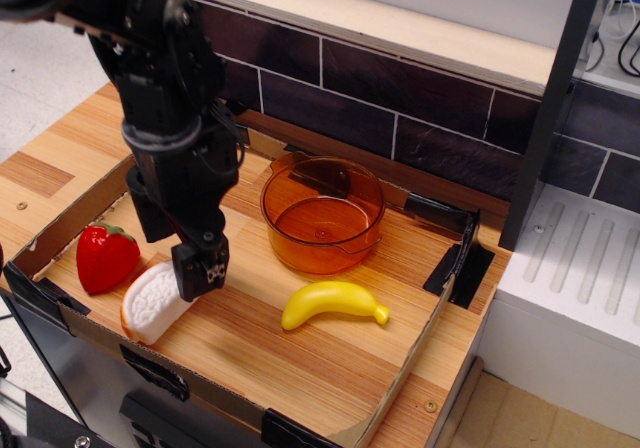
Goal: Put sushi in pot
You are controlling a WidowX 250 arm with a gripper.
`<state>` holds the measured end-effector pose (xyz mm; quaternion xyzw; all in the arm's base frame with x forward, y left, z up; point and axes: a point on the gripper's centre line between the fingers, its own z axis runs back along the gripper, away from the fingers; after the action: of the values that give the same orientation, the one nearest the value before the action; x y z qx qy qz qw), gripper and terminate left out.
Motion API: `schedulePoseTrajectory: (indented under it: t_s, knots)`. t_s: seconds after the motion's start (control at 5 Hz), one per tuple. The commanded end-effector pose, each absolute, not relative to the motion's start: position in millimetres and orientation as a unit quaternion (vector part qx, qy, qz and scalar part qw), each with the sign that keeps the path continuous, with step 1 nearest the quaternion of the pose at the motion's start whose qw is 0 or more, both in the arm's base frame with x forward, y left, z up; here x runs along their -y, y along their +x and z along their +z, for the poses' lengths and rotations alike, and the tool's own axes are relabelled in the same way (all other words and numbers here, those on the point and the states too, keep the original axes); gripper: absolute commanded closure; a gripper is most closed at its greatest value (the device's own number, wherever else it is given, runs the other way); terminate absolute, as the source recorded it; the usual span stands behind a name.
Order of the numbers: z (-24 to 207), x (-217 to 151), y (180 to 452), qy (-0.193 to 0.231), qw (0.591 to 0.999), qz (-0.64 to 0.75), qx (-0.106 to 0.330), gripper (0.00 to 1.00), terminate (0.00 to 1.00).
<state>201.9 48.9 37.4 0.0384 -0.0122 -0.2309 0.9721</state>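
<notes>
1. The white bumpy plastic toy sushi (157, 303) with an orange underside lies on the wooden counter (300, 358), near the front left corner.
2. The black robot gripper (180, 253) is down right over the sushi, with its fingers apart.
3. One black finger (203, 268) stands at the right end of the sushi. I cannot tell if it touches.
4. The red plastic strawberry (104, 257) sits just beside the sushi, closer to the left edge.
5. The round see-through orange plastic pot (322, 214) stands near the back edge, well apart from the sushi.
6. The yellow plastic banana (333, 304) lies in front of the pot.
</notes>
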Motion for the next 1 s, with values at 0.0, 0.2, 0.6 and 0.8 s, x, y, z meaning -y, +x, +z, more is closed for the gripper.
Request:
schedulePoseTrajectory:
  t_s: [0.0,0.2,0.6,0.8]
  knots:
    - [25.0,-53.0,205.8,0.064,0.967,-0.244,0.021,0.0,0.0]
    - [20.1,-54.2,202.0,0.064,0.966,-0.249,0.013,0.0,0.0]
    - [18.4,-54.2,202.5,0.05,0.971,-0.235,0.007,1.0,0.0]
    - [23.3,-52.7,204.3,0.04,0.973,-0.227,0.014,1.0,0.0]
